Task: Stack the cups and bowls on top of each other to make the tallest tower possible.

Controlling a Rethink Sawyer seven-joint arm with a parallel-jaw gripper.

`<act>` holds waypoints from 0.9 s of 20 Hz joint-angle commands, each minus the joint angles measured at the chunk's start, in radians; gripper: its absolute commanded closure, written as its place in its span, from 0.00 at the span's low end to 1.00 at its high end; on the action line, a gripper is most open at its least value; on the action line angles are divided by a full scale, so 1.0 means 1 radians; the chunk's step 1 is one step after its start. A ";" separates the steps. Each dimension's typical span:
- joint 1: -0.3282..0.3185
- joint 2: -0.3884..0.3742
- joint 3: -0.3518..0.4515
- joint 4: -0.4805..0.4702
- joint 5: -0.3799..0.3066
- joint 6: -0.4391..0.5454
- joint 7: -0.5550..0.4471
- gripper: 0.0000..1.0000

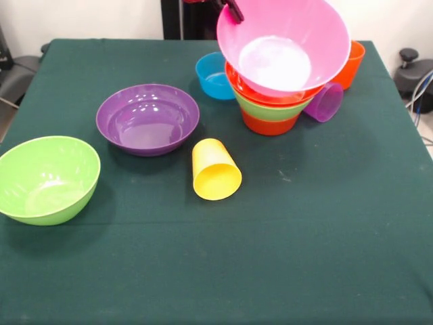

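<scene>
The tower stands at the back right: a small orange bowl at the bottom, a green bowl in it, then a large orange bowl. The huge pink bowl leans on top, tilted steeply with its inside facing the camera. My gripper shows only as a black finger at the pink bowl's upper left rim and looks shut on it. A small blue bowl sits left of the tower. The purple cup lies on its side against the tower's right. The orange cup stands behind it. The yellow cup lies mid-table.
A purple bowl sits left of centre and a green bowl near the left edge. The dark green table cloth runs to the near edge. Dark equipment stands off the table at the far right.
</scene>
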 commanded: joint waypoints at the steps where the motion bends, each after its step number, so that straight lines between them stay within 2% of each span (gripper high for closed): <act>1: 0.025 0.030 0.035 0.012 -0.092 -0.069 -0.075 1.00; 5: 0.023 0.027 0.035 0.015 -0.104 -0.054 -0.077 1.00; 6: 0.025 0.032 0.037 0.006 -0.105 -0.043 -0.072 0.00; 12: 0.025 0.034 0.047 -0.001 -0.110 -0.030 -0.079 0.00; 18: 0.020 0.048 0.054 0.000 -0.086 -0.016 -0.066 0.00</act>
